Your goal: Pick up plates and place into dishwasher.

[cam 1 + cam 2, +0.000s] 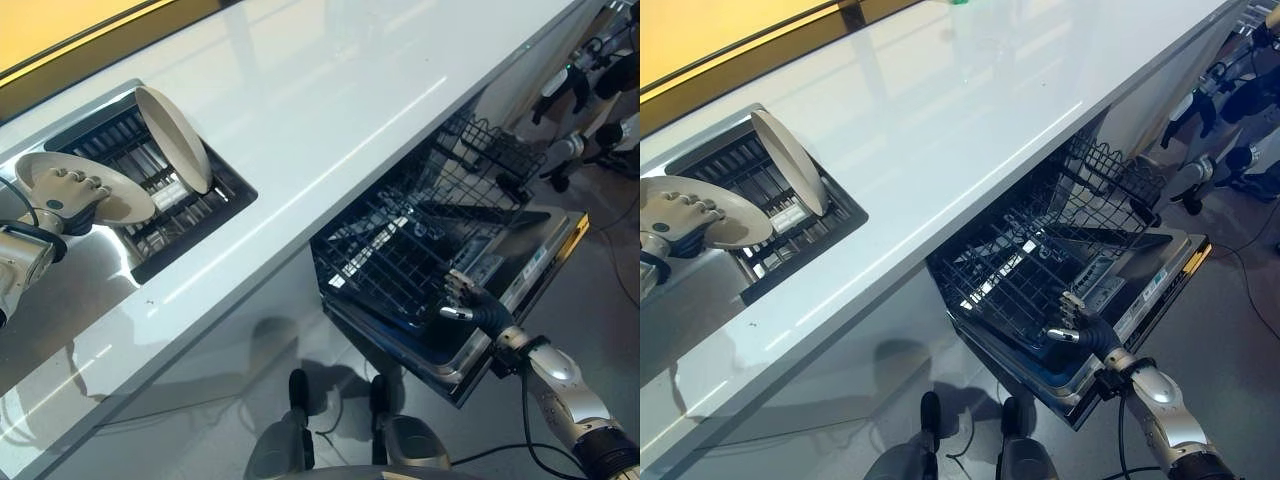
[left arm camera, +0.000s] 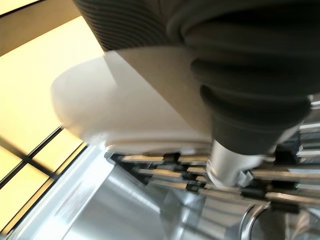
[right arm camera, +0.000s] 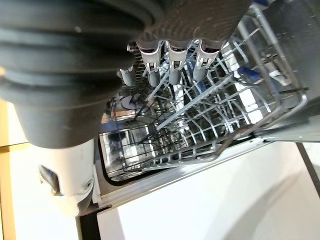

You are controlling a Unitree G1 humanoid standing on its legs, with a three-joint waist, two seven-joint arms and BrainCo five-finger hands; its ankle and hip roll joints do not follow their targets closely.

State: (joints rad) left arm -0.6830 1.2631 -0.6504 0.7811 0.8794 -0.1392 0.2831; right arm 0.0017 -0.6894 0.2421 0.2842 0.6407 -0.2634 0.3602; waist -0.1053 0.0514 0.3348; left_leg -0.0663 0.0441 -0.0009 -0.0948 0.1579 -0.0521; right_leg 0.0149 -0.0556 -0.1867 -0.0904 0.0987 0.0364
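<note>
- My left hand has its fingers curled over a round, smooth cream plate, above the slatted dark drying rack sunk in the glossy white desk.
- My right hand hangs relaxed, holding nothing, over the black wire dishwasher basket.
- A second cream plate leans upright in the rack.

- One off-white plate sits roughly flat, lifted just over the left end of the sunken rack.
- Second plate stands on edge in that rack.
- Dishwasher basket pulled out, no plates inside.
</note>
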